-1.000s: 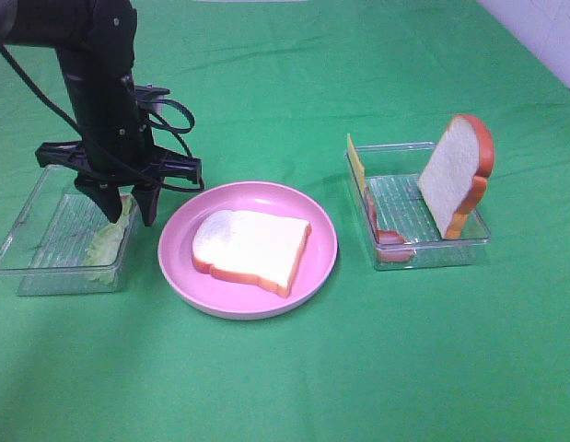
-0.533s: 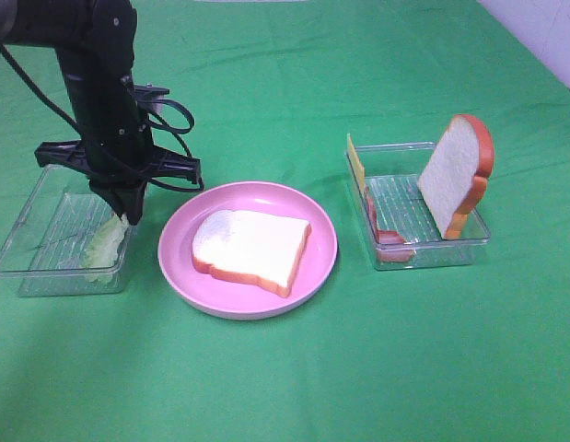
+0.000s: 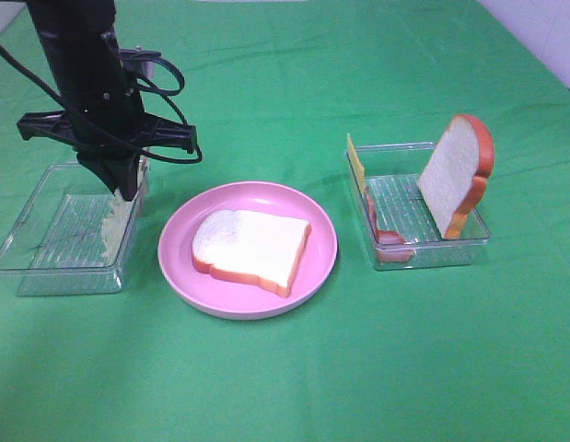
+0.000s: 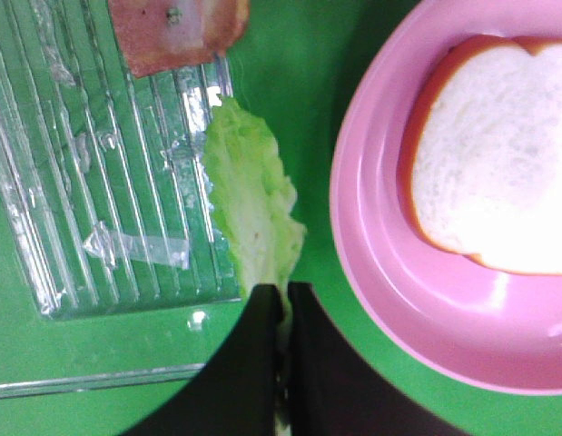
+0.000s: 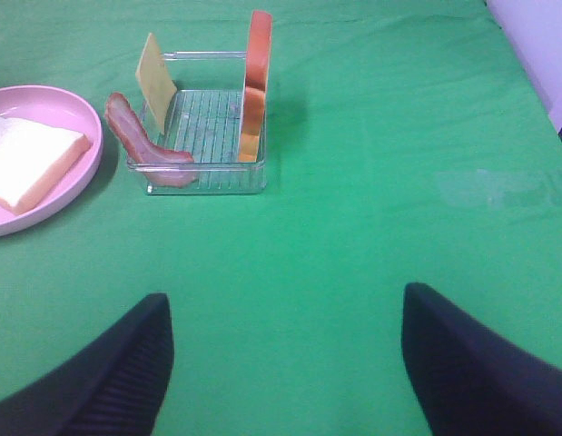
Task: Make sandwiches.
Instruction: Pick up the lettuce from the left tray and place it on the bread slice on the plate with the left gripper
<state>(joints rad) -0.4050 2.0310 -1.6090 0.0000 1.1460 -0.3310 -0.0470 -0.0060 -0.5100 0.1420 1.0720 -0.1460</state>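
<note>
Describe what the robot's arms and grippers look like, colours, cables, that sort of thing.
The left arm is matte black, with looped black cables and a flat crossbar above its gripper. The left gripper has slim, smooth black fingers. The right gripper has broad, rounded dark fingers with fine ribbing. No markings show.

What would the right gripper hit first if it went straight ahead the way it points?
Probably just the green tablecloth; the open right gripper points past the clear plastic rectangular tray, though depth is unclear.
</note>
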